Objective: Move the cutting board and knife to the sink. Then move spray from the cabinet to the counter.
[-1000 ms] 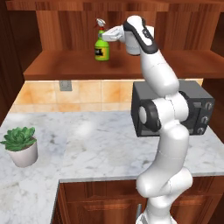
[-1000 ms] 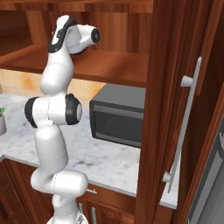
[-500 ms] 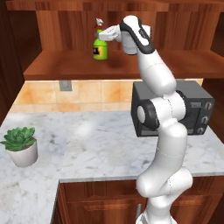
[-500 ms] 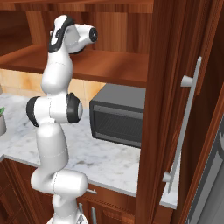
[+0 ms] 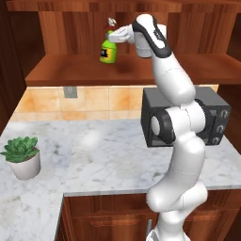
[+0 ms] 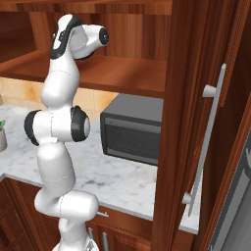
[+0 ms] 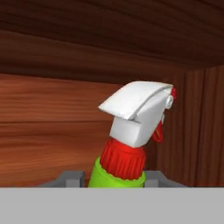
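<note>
The claw point(image 5: 113, 37) had been wide apart a sec ago, w/ the spray point(image 5: 108, 51) standing loose between its two sides. Then the sides came in fast, & at this moment they looked squeezed on the spray's thin neck, right under the red ring & the white squirt top. In the hand view the two dark fingertips point(image 7: 70, 177) sat tight against the green neck, one on each side, w/ no gap I could see. So the claw was clamped on the spray, or as good as. The arm had also crept up a tiny bit. The bottle seemed a touch higher too, but I couldn't tell for sure if its bottom had left the shelf. The spray was tilted, hanging down from the claw, just above the shelf of the cabinet point(image 5: 70, 73), w/ the wood back wall close behind the claw. What it meant, I think: the grab part of the 2nd half of the job was about done, & the carry part was next. The spray was not on the counter point(image 5: 117, 155) yet, which lay far below the claw & nearer the robot. Next move prob needed a small lift, a pull back out from under the cabinet top, then a long way down to the white marble. The grip was high up on a skinny neck, so the bottle could swing or slip if the arm went too quick. The black oven box point(image 5: 207, 117) sat below the claw & off to one side, so the way down had to miss it.
</note>
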You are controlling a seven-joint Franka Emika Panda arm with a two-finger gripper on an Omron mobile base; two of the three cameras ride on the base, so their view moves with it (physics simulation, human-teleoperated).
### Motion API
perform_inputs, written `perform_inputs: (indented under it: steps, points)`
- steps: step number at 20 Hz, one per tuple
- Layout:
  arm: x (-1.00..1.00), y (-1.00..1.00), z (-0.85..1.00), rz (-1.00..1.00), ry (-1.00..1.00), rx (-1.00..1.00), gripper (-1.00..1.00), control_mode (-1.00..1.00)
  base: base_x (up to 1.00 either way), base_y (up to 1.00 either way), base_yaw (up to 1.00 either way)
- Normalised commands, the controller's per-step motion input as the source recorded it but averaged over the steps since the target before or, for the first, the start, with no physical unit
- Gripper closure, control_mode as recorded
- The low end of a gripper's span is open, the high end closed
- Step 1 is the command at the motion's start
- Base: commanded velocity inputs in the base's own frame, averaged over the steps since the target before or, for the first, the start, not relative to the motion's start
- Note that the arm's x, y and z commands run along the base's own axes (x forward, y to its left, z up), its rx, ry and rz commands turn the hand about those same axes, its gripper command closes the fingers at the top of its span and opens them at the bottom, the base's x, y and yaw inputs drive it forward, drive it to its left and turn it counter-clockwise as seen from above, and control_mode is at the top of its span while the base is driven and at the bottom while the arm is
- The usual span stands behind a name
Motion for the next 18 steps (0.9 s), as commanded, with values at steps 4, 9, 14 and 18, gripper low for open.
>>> perform_inputs:
  steps: [4, 9, 14, 18]
  points:
    - [-0.78, 0.00, 0.11, -0.05, 0.00, 0.00, 1.00, -1.00, 0.00, 0.00, 0.00]
    - [-0.75, 0.00, 0.04, -0.06, 0.00, 0.00, 1.00, -1.00, 0.00, 0.00, 0.00]
    - [-0.94, 0.00, 0.09, -0.07, 0.00, 0.02, 1.00, -1.00, 0.00, 0.00, 0.00]
    - [-0.99, 0.00, 0.21, -0.08, 0.00, 0.02, 1.00, -1.00, 0.00, 0.00, 0.00]
